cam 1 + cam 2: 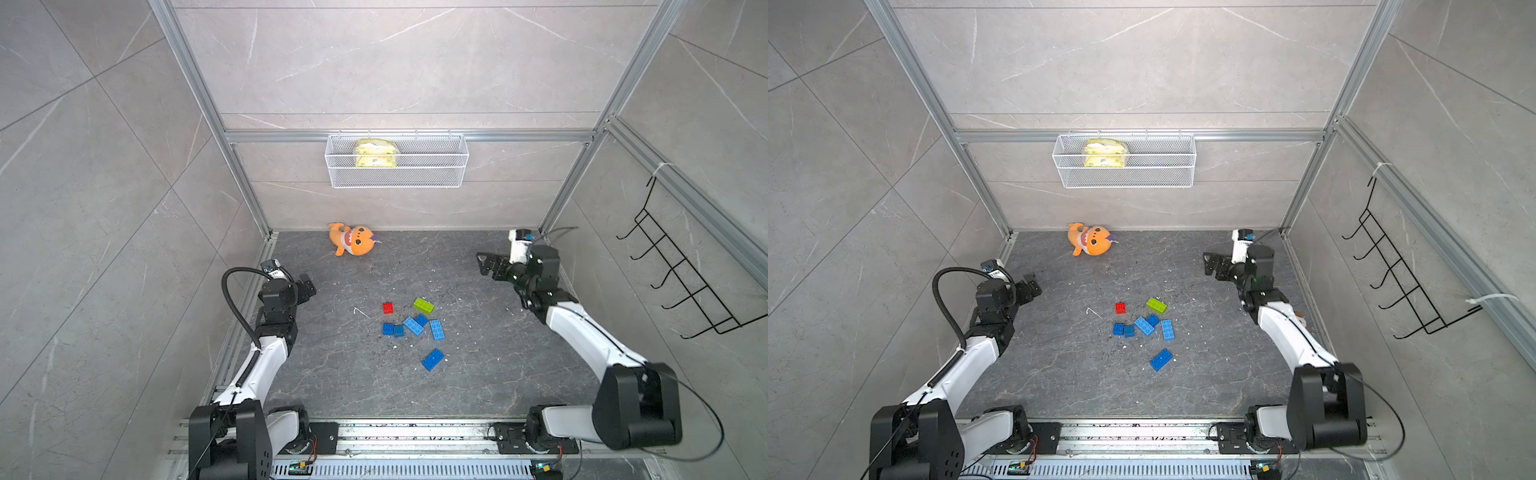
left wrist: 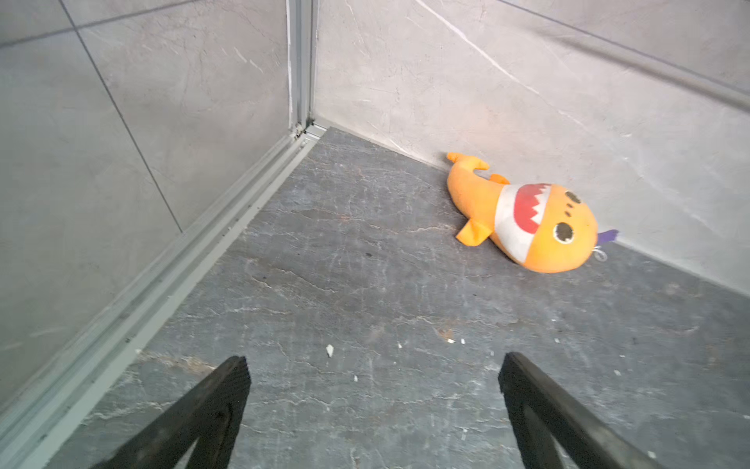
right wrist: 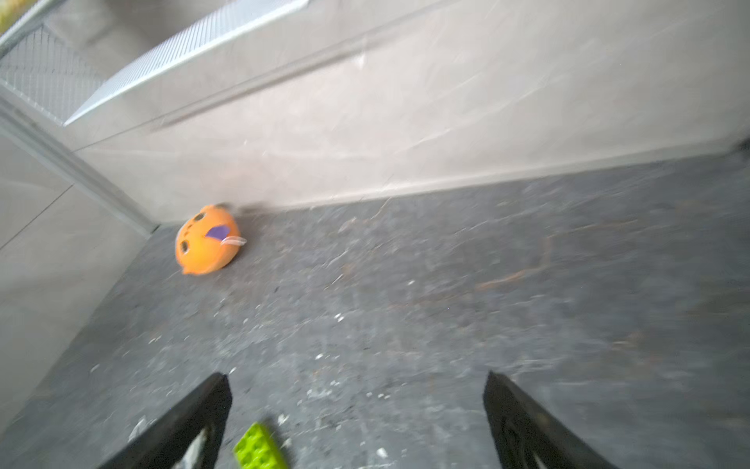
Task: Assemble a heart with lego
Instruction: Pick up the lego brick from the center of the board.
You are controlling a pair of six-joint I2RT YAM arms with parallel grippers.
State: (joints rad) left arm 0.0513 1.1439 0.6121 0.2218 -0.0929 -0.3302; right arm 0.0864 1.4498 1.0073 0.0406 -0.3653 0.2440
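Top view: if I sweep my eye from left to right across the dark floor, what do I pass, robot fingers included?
left fingers → orange plush shark → red brick → lime-green brick → right fingers. The blue bricks are left out: they overlap the red and green ones.
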